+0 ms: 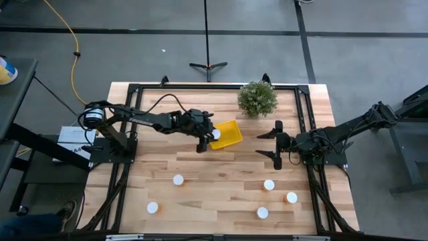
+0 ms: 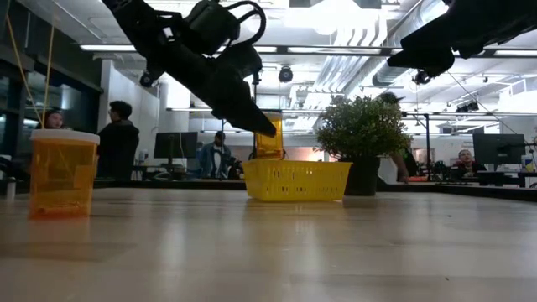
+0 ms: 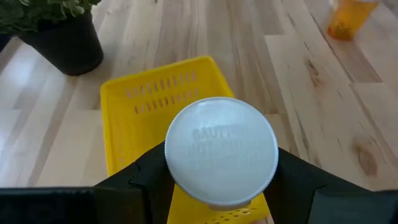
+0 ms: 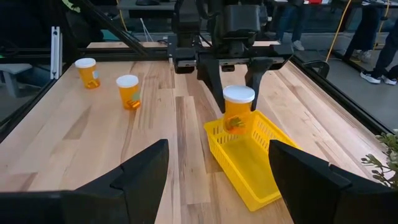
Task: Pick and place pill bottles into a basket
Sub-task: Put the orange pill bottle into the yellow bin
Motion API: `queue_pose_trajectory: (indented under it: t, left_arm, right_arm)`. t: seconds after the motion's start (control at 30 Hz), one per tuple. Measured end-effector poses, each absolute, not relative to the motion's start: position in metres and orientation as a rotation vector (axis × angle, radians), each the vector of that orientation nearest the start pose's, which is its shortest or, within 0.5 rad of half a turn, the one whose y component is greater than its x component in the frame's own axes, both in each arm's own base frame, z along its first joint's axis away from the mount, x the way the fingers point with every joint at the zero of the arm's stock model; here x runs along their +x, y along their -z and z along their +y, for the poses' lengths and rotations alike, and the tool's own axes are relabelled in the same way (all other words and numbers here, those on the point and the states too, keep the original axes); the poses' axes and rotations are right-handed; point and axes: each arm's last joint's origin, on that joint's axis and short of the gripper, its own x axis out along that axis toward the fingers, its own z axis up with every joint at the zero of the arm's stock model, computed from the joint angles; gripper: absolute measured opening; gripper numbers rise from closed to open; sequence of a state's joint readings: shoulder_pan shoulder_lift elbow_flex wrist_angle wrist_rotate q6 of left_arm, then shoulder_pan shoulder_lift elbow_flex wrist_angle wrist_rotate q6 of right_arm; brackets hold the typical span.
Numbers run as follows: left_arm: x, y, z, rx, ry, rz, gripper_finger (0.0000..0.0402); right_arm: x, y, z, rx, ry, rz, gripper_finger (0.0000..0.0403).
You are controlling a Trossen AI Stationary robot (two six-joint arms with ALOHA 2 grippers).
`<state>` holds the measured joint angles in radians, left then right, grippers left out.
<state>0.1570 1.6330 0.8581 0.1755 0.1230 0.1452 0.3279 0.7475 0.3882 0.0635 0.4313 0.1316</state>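
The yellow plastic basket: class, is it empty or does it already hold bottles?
Empty: the yellow plastic basket shows a bare floor; the white-capped orange pill bottle hangs above it in the left claw.

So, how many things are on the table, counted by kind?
Small orange pill bottles with round white caps: 6 (5 standing on the table, 1 held over the basket)
Bright yellow plastic basket: 1
Bushy green potted plant: 1
Total: 8

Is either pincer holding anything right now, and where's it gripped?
The left pincer holds a pill bottle by its orange body, just below the white cap, upright over the yellow basket. The right pincer is open and holds nothing.
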Motion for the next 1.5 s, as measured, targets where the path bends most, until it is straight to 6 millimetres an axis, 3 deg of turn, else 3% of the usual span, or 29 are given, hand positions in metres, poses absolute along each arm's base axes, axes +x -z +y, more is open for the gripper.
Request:
queue_pose_trajectory:
  t: [0.2, 0.73, 1.5]
  left_arm:
    - [0.337, -0.166, 0.050, 0.050, 0.012, 0.609, 0.0236]
    - [0.339, -0.155, 0.049, 0.024, 0.026, 0.647, 0.0243]
    - [0.339, -0.156, 0.049, 0.026, 0.042, 0.639, 0.0263]
  right_arm:
    - [0.162, -0.225, 0.042, 0.019, 0.121, 0.273, 0.0268]
    - [0.161, -0.224, 0.042, 0.013, 0.122, 0.287, 0.0268]
    - [0.161, -0.223, 0.042, 0.012, 0.121, 0.288, 0.0268]
